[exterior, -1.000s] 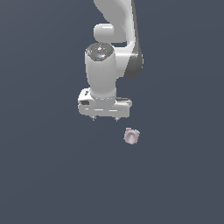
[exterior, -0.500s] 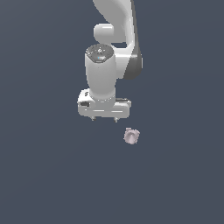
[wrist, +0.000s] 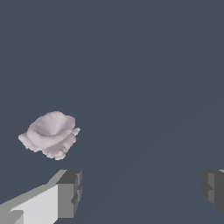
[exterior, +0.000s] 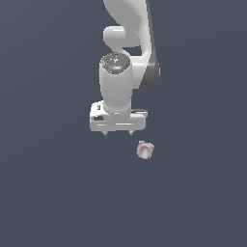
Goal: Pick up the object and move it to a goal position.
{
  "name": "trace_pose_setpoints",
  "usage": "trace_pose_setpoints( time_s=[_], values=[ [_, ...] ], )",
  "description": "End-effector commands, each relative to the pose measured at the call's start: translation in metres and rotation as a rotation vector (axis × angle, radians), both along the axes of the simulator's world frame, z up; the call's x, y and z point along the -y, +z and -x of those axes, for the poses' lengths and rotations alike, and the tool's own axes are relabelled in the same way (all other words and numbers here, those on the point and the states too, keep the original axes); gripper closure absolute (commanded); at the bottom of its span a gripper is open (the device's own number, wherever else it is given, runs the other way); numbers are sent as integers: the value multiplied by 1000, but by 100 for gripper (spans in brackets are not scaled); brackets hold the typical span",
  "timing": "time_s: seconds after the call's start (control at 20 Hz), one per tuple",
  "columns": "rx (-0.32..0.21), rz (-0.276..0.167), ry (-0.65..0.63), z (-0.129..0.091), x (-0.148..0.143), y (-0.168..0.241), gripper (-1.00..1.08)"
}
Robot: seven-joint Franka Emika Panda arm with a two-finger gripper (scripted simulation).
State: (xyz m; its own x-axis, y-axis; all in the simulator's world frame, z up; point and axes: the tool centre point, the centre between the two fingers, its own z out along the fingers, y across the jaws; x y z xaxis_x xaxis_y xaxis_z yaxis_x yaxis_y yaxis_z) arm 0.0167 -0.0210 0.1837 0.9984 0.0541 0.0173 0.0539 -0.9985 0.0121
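The object point(exterior: 144, 150) is a small pale pinkish-lilac lumpy cup with a side nub, lying on the dark grey floor. In the exterior view it sits just below and to the right of my gripper point(exterior: 118, 133). The gripper points down, open and empty, with only short fingertip ends showing under the white hand. In the wrist view the object point(wrist: 50, 134) lies beside one finger point(wrist: 69, 192), outside the gap between the two fingers. The other finger point(wrist: 213, 187) is far across, so the jaws stand wide apart.
A plain dark grey floor point(exterior: 48, 193) fills both views. The white arm point(exterior: 130, 43) rises above the gripper toward the exterior view's top.
The gripper has shifted very slightly; the object has not moved. Otherwise nothing visible differs.
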Motion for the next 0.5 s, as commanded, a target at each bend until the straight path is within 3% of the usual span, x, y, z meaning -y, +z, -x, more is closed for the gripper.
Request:
trace_pose_setpoints(
  time_s=[0.0, 0.45],
  values=[
    [-3, 2, 53, 0, -6, -4, -92],
    [-14, 11, 334, -2, -35, -25, -92]
  ],
)
